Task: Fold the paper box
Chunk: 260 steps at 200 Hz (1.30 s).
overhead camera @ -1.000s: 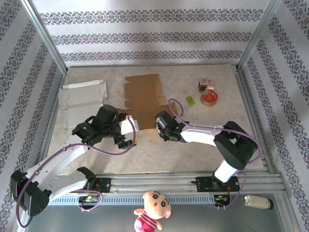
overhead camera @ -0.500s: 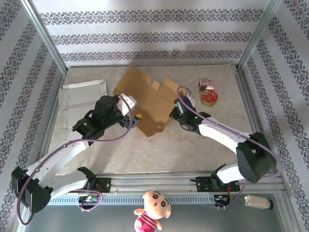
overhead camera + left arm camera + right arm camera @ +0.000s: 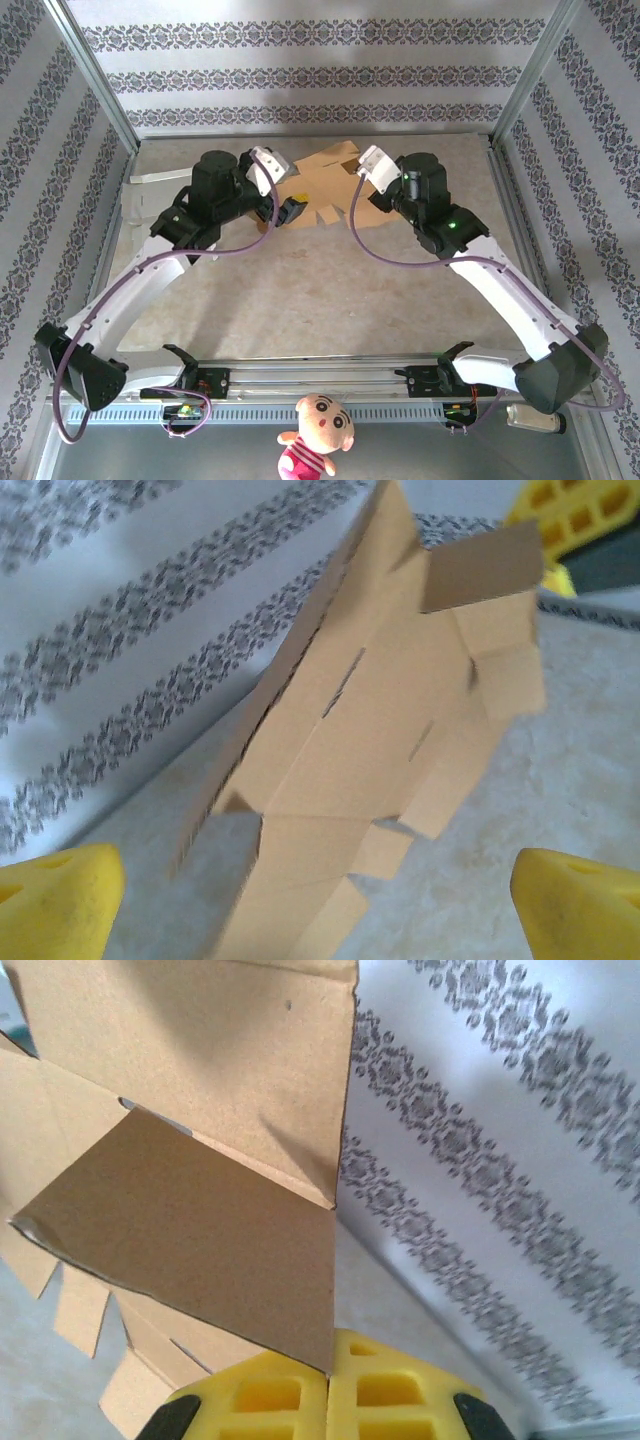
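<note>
Roomy table [image 3: 330,290]; right tool [image 3: 328,1378] seemingly pinches box [image 3: 200,1220] edge.

From above, both wrists hide only the ends of the cardboard box blank [image 3: 325,183] from you, leaving a brown strip between them. The white cardboard sheet [image 3: 148,179] sits largely under the left arm. In the left wrist view the blank is blurred and runs off the bottom edge. The left gripper [image 3: 320,905] has its wide-apart yellow fingertips [image 3: 60,900] cropped at the corners. In the right wrist view the blank overruns the top and left edges. Its lower corner disappears into the seam of the right gripper [image 3: 330,1382].
</note>
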### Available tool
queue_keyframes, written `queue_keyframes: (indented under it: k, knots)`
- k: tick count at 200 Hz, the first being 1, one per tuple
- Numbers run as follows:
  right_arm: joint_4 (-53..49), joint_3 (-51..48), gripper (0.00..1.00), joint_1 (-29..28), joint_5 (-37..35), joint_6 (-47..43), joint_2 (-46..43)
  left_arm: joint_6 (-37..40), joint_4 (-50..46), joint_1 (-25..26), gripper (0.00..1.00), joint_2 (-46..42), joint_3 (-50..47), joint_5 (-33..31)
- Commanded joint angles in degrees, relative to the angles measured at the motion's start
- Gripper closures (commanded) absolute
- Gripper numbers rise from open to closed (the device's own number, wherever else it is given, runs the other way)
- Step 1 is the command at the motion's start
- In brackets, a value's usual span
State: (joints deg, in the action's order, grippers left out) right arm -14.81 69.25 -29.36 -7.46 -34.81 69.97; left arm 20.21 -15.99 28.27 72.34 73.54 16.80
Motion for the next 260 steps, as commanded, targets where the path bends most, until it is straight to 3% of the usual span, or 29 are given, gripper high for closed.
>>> queue_keyframes:
  k: [1, 16, 48, 63, 90, 114, 120, 124, 128, 143, 163, 178, 195, 222, 242, 260]
  knots:
    - [-4.73, 5.09, 1.0, 0.26, 1.51, -14.92, 1.7, 13.24, -5.75, -0.25, 0.01, 4.09, 6.94, 5.43]
    - [-6.34, 6.83, 1.0, 0.27, 3.15, -15.84, 2.26, 15.2, -7.87, -0.32, 0.01, 7.42, 10.24, 5.44]
    - [-5.85, 6.7, 1.0, 0.01, 5.5, -16.03, 2.28, 13.91, -1.23, -0.27, 0.02, 11.05, 10.15, 4.39]
    - [-5.33, 6.34, 1.0, 0.05, 5.29, -15.99, 2.44, 12.54, -0.55, -0.28, 0.18, 12.24, 10.86, 4.26]
    - [-5.09, 5.96, 1.0, 0.03, 4.73, -15.89, 2.94, 8.89, 1.36, -0.26, 0.59, 12.31, 10.8, 4.72]
    - [-4.51, 6.49, 1.0, 0.12, 4.65, -15.39, 3.65, 5.04, 2.5, -0.31, 0.78, 11.96, 11.02, 4.98]
    - [-4.04, 6.68, 0.82, 0.13, 4.63, -14.9, 3.73, 3.26, 2.62, -0.32, 0.8, 12.03, 11.62, 4.97]
    - [-3.52, 6.84, 0.62, 0.11, 4.67, -14.48, 3.8, 2.02, 2.63, -0.32, 0.81, 12.17, 12.12, 4.99]
    - [-3.12, 7.05, 0.53, 0.09, 4.93, -13.77, 3.69, 0.85, 2.58, -0.26, 0.82, 12.13, 12.54, 4.99]
    - [-1.44, 7.69, 0.45, 0.26, 6.44, -10.53, 3.07, -4.09, 2.76, -0.32, 0.88, 12.14, 14.25, 4.78]
    - [2.29, 7.6, 0.22, 1.17, 8.24, -3.69, 0.83, -10.74, 3.06, -0.3, 0.94, 11.42, 15.74, 4.49]
    - [5.93, 6.47, 0.11, 1.78, 8.52, 2.87, -2.24, -16.62, 2.73, -0.32, 0.99, 10.39, 17.22, 3.37]
    - [11.3, 4.3, 0.03, 3.8, 9.73, 12.27, -6.5, -25.6, 2.1, -0.28, 1.0, 9.54, 20.03, 0.38]
    - [18.42, 1.73, 0.02, 8.92, 12.98, 27.13, -12.22, -38.77, 1.52, -0.32, 1.0, 9.05, 25.13, -2.88]
    - [17.75, 2.72, 0.02, 12.94, 16.47, 34.6, -13.37, -48.14, -2.58, -0.85, 1.0, 9.17, 27.46, -8.51]
    - [14.38, 4.52, 0.02, 16.49, 19.45, 39.27, -12.45, -53.11, -6.9, -2.98, 1.0, 9.79, 27.73, -9.21]
